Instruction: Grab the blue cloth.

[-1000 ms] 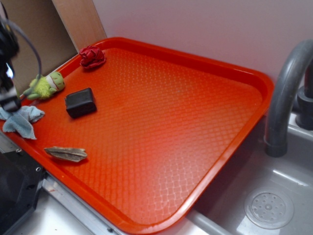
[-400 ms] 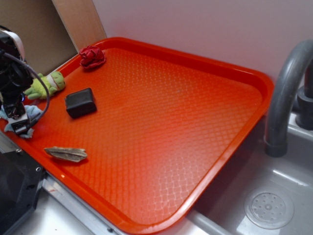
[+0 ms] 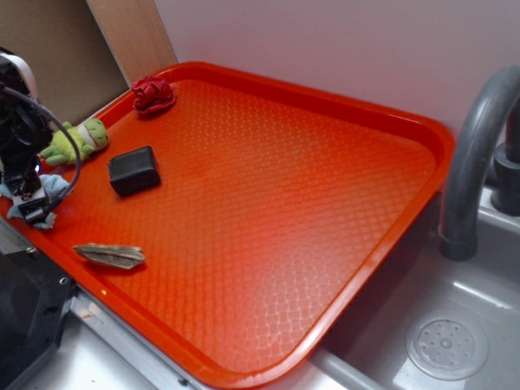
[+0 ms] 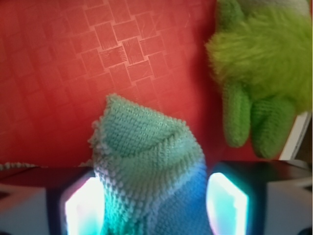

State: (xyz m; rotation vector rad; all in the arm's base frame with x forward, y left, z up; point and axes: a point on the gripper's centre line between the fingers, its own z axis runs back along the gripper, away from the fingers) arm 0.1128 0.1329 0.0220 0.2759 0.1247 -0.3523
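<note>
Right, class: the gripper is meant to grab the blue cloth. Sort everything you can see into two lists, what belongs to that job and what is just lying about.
Belongs to the job:
- blue cloth, bunched between the gripper's fingers
- gripper, down over the cloth at the tray's left edge

Just lying about:
- green plush toy
- black block
- red wad
- flat brownish scrap
- tray
- faucet
</note>
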